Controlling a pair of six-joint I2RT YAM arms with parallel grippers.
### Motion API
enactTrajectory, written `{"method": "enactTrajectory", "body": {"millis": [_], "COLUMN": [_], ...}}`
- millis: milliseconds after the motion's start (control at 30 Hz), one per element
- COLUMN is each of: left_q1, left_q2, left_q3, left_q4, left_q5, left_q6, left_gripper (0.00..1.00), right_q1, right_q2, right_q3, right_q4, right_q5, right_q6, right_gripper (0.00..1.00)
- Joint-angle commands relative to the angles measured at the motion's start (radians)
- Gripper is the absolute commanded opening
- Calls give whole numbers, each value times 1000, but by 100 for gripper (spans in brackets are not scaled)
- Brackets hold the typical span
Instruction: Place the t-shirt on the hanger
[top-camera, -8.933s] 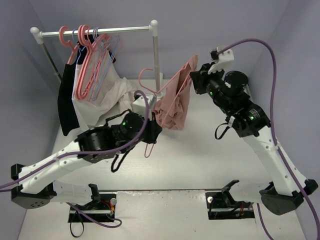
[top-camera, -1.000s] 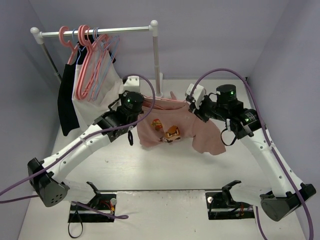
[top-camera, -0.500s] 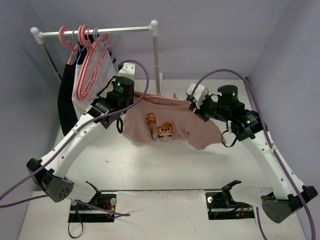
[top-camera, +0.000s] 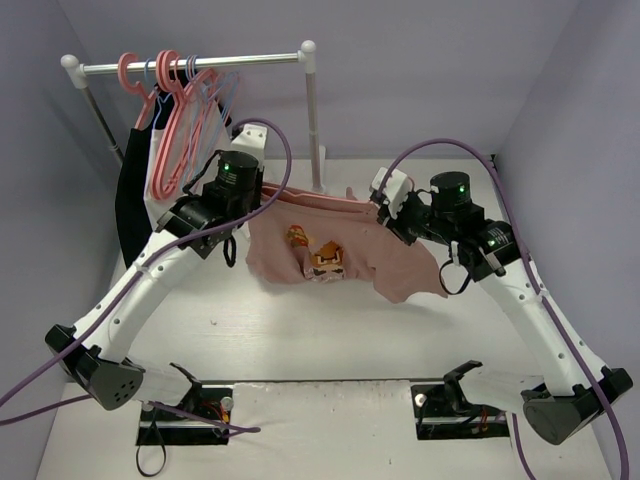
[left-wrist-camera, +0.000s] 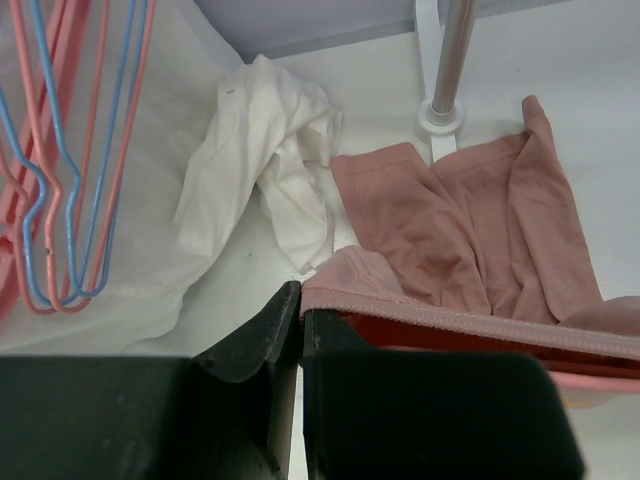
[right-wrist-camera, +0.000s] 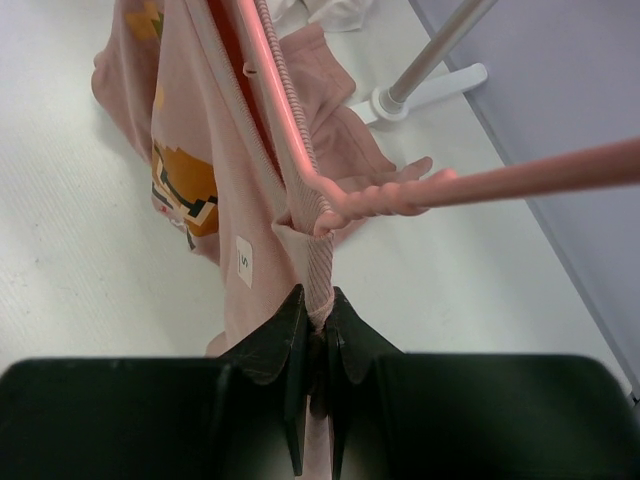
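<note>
The salmon-pink t-shirt (top-camera: 400, 262) hangs stretched between my two grippers above the table, its orange print facing up. My left gripper (top-camera: 262, 200) is shut on the shirt's edge (left-wrist-camera: 450, 325) at the left end. At the right end, my right gripper (top-camera: 386, 212) is shut on the ribbed collar (right-wrist-camera: 318, 270). The thin pale-pink hanger (right-wrist-camera: 285, 130) runs inside the shirt along its top edge (top-camera: 320, 203). Its hook (right-wrist-camera: 500, 180) sticks out through the collar, just above my right fingertips.
A clothes rack (top-camera: 200, 63) stands at the back left with coral and blue hangers (top-camera: 175, 130), a white garment (left-wrist-camera: 270, 150) and a black garment (top-camera: 130, 200). The rack's right post (top-camera: 314, 120) and its foot (left-wrist-camera: 440, 115) stand just behind the shirt.
My left gripper has pulled its end of the shirt left and back towards the rack, spreading the shirt wider. The right gripper has moved down and turned.
</note>
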Motion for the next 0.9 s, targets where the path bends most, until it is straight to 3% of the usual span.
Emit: {"method": "enactTrajectory", "body": {"millis": [0, 167, 300, 500, 600, 800, 867], "left_q1": [54, 53, -11, -175, -230, -283, -301], "left_q2": [-34, -37, -51, -35, -13, 55, 87], "left_q3": [57, 72, 95, 171, 183, 290, 401], "left_q4": [-3, -14, -21, -58, -68, -72, -72], "left_q5": [-128, -101, -59, -181, -237, -254, -281], "left_q6": [55, 51, 31, -12, -84, -84, -27], "left_gripper": [0, 0, 0, 0, 0, 0, 0], "right_q1": [-6, -6, 8, 35, 33, 31, 31], "right_q2": [-5, 14, 62, 94, 72, 79, 89], "right_q3": [1, 8, 29, 57, 71, 243, 315], "right_q4": [33, 47, 56, 80, 181, 233, 241], "right_q5": [102, 101, 63, 71, 119, 54, -22], "right_q6": [13, 34, 52, 86, 119, 110, 119], "right_gripper": [0, 0, 0, 0, 0, 0, 0]}}
